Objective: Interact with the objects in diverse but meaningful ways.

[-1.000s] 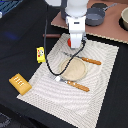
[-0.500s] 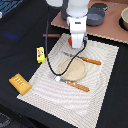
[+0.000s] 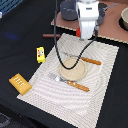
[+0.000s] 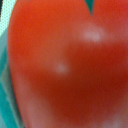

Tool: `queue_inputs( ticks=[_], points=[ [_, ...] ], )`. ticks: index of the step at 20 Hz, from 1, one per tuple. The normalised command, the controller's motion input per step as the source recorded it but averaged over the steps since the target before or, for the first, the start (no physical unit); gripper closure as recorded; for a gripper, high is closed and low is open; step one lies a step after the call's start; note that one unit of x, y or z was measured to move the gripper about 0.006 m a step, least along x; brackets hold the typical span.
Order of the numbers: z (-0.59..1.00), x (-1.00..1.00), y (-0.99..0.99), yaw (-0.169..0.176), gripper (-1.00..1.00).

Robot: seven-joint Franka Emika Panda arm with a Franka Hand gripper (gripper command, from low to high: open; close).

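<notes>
A red tomato with a bit of green stem fills the whole wrist view, very close to the camera. In the exterior view my gripper hangs over the far edge of the striped placemat; the tomato shows partly beside it there. The fingers do not show. A bright yellow block lies on the dark table off the mat toward the exterior view's left. An orange-yellow ridged pastry lies nearer, also to the left. A thin dark-brown sausage lies beyond the mat.
A beige plate sits mid-mat, with an orange-handled fork in front of it and a knife behind. Grey pots and a bowl stand on a brown board at the back. A black cable hangs over the plate.
</notes>
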Motion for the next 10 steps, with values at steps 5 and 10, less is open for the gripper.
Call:
queue_inputs(
  ticks=[5,10],
  points=[
    [0.47,0.49,-0.69,0.002,1.0],
    [0.34,0.55,-0.78,0.0,1.0]
  ],
)
